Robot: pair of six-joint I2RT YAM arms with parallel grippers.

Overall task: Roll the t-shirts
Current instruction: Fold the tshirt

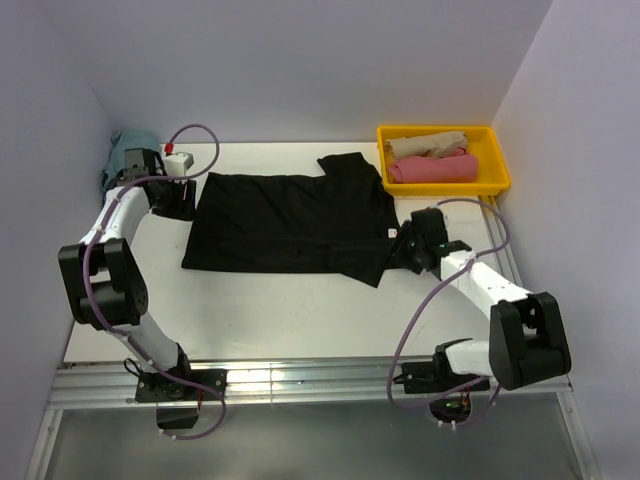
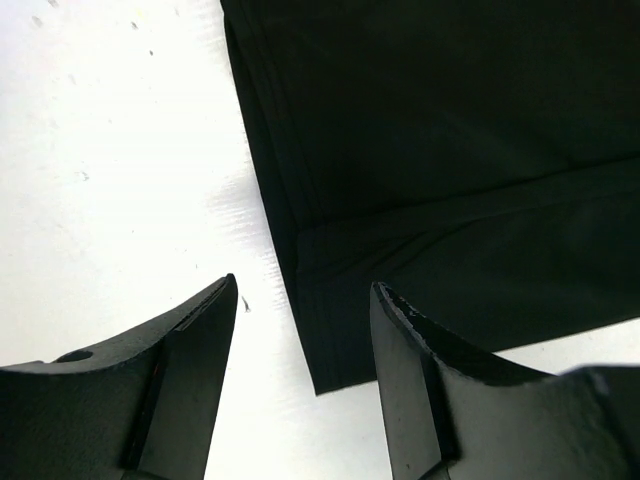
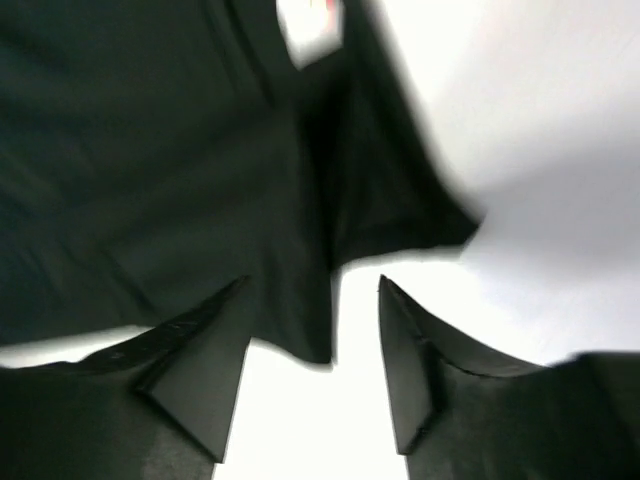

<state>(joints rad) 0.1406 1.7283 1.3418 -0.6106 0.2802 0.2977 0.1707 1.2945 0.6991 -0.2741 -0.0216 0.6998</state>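
- The black t-shirt (image 1: 285, 220) lies flat in the middle of the desk (image 1: 280, 310). Its length runs from left to right, and one sleeve sticks out at the far right side.
- You should expect it to be light, soft and limp. It will not keep a shape by itself, and I think a loose roll can open again or slide on the smooth desk.
- A good place to take hold, in my opinion, is the two corners of one short end. Pinch all the layers together there, because a grip in the middle will only bunch the cloth.
- The left fingers (image 2: 195, 350) stand apart and hold nothing. A corner of the shirt's left end lies on the desk just in front of them.
- The right fingers (image 3: 420, 370) are also apart and empty, over the cloth edge at the right end, near the white label (image 3: 305, 25).
- The right wrist view is blurred, so you cannot read the folds there.
- You cannot tell how many layers the shirt has.
- A pink shirt (image 1: 432, 168) and a beige shirt (image 1: 425, 145) lie rolled in the yellow bin (image 1: 500, 160).
- A dusty-blue cloth (image 1: 122, 155) sits in the far left corner, half hidden behind the left arm.
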